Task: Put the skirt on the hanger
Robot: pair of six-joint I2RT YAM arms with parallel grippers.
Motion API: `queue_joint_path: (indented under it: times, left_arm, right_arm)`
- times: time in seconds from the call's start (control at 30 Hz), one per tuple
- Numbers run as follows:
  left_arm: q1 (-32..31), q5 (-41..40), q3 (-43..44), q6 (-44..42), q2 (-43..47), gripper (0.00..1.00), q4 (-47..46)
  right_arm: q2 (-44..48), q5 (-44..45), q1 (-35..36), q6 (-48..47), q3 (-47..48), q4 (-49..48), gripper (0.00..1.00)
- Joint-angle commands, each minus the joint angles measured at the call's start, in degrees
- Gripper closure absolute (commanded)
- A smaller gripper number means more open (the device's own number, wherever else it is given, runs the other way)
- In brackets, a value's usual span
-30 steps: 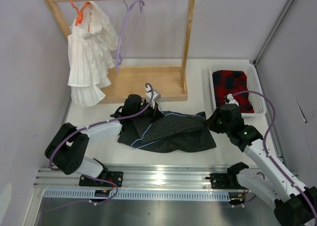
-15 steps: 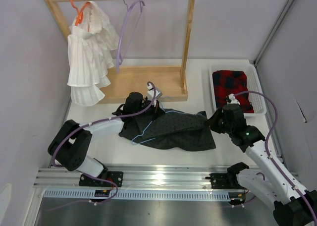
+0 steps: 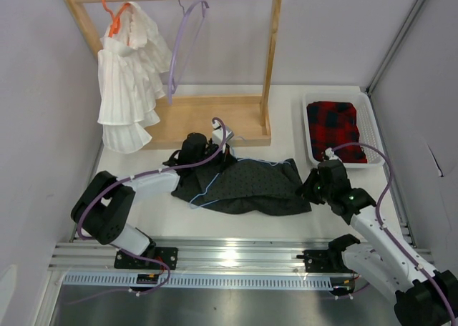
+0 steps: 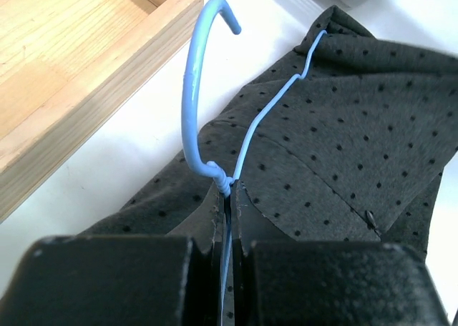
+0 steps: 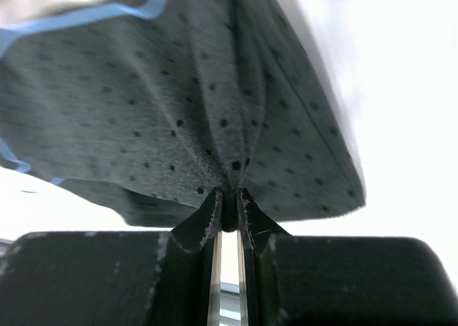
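Only the left wrist view shows the left gripper (image 4: pixel 227 197) clamped on the hanger (image 4: pixel 192 90) neck, just below the hook. Only the right wrist view shows the right gripper (image 5: pixel 227 201) pinched on a skirt (image 5: pixel 179 111) fold. One skirt, one hanger — both lie between the two grippers.

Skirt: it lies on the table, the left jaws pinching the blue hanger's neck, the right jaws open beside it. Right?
Not quite. The right gripper has its jaws shut on the skirt at its edge, as the right wrist view shows; the rest holds.
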State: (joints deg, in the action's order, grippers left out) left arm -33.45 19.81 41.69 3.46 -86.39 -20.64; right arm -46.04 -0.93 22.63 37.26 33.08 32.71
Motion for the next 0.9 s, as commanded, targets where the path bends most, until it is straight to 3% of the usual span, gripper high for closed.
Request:
queue_joint_path:
  times: [0.0,0.07,0.1,0.17,0.2,0.27,0.43,0.57,0.73,0.87]
  left_arm:
    - [1.6,-5.8,-0.9,-4.3,-0.4,1.00,-1.1]
    - [1.7,-6.0,-0.9,-4.1,-0.2,1.00,-1.0]
    - [1.7,-6.0,-0.9,-4.2,-0.2,1.00,-0.9]
    - [1.6,-6.0,-0.6,-4.1,-0.4,1.00,-0.8]
    - [1.6,-5.9,-0.4,-4.1,-0.4,1.00,-0.7]
    - [1.6,-5.8,-0.2,-3.9,-0.6,1.00,-0.7]
    - [1.6,-5.5,0.1,-4.0,-0.7,1.00,-0.6]
    - [1.6,-5.4,0.0,-4.1,-0.5,1.00,-0.4]
    - [1.7,-5.0,0.1,-3.9,-0.7,1.00,-0.5]
    - [1.6,-4.9,0.4,-4.1,-0.4,1.00,0.0]
  right_arm:
    - [-0.9,0.4,0.7,0.4,-1.8,-1.3,0.91]
    - [-2.6,0.8,2.4,2.2,-1.2,-1.9,0.83]
    - [-3.2,4.1,3.0,2.6,-1.0,-2.0,0.70]
    - [-3.3,7.1,4.0,4.0,-0.3,-1.3,0.56]
    - [-2.7,8.6,5.7,4.2,0.1,-1.1,0.44]
    - [-1.2,13.2,7.3,5.3,1.5,-0.1,0.37]
    - [-1.6,13.4,13.9,7.8,3.2,-2.9,0.37]
    - [-6.6,16.7,22.6,11.2,4.8,-12.1,0.41]
    - [-22.7,15.5,27.8,12.7,7.3,-25.9,0.44]
    - [-30.4,17.6,30.4,17.2,8.8,-32.7,0.39]
